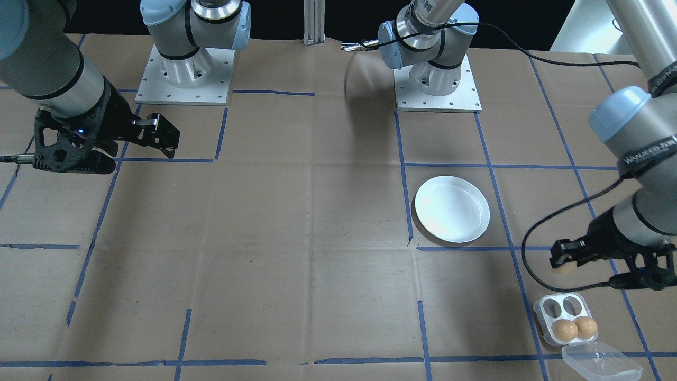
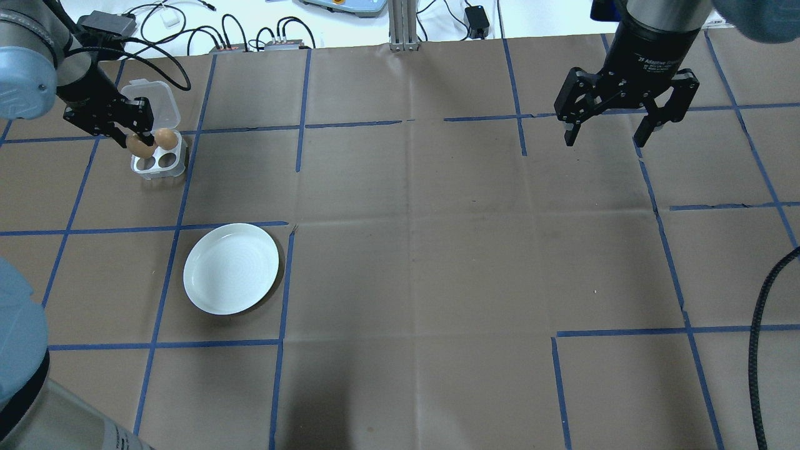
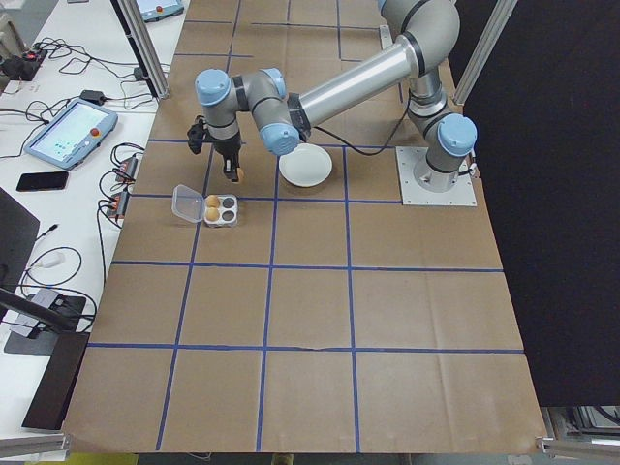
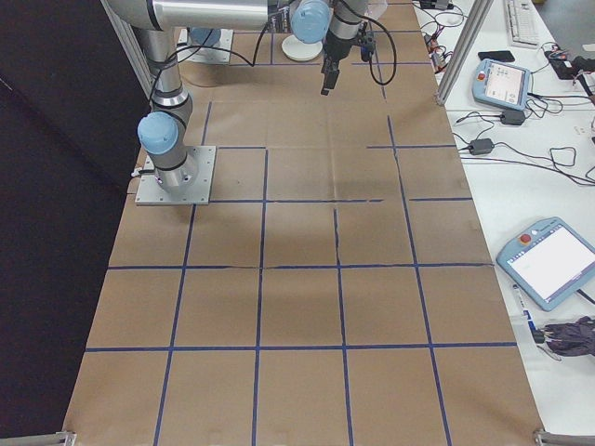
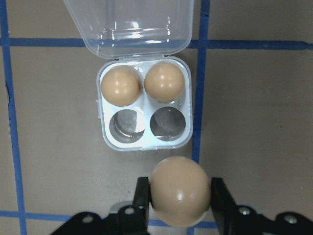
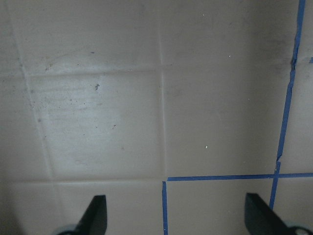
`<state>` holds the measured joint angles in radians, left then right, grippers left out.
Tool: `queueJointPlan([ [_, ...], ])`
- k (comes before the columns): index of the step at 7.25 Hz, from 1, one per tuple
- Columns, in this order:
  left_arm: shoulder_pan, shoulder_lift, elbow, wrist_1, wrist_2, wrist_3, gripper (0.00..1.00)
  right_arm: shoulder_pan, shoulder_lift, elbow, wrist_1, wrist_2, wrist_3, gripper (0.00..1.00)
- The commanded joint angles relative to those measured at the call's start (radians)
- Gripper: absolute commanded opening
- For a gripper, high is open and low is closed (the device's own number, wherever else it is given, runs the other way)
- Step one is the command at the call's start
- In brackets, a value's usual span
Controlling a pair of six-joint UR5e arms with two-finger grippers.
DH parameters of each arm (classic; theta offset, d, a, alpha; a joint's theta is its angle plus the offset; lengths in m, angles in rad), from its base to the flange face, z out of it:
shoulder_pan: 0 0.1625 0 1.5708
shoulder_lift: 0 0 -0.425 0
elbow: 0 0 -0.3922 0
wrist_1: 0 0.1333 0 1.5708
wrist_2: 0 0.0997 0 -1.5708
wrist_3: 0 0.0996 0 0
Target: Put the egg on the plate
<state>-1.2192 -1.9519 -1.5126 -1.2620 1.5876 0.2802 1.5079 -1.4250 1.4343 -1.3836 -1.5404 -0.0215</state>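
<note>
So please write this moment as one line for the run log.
left end effector: shut on egg, above table beside egg tray | tray: two eggs left | plate: empty | right end effector: open, idle

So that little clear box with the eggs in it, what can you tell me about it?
The egg tray looks like thin clear plastic, squarish with rounded corners and four round cups. Two brown eggs fill the row next to the hinge; the other two cups are empty. Its clear lid is flipped fully open and lies flat on the brown paper table cover. The tray sits beside a blue tape line, apart from the white plate. The left tool holds a third egg just above, not touching the tray.
</note>
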Motion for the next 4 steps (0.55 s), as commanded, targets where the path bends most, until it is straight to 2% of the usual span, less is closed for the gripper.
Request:
queueJointPlan([
  [1, -0.086, 0.178, -0.249, 0.007, -0.003, -0.106, 0.06, 0.000, 0.001, 0.000, 0.000, -0.001, 0.000, 1.00],
  [2, -0.112, 0.223, -0.346, 0.010, -0.006, -0.148, 0.06, 0.000, 0.000, 0.000, 0.000, -0.001, 0.000, 1.00],
  [3, -0.126, 0.228, -0.433, 0.027, -0.005, -0.153, 0.06, 0.000, 0.001, 0.000, 0.000, 0.000, 0.000, 1.00],
  [4, -0.125, 0.213, -0.480, 0.076, -0.008, -0.150, 0.06, 0.000, 0.000, 0.000, 0.000, -0.001, 0.000, 1.00],
])
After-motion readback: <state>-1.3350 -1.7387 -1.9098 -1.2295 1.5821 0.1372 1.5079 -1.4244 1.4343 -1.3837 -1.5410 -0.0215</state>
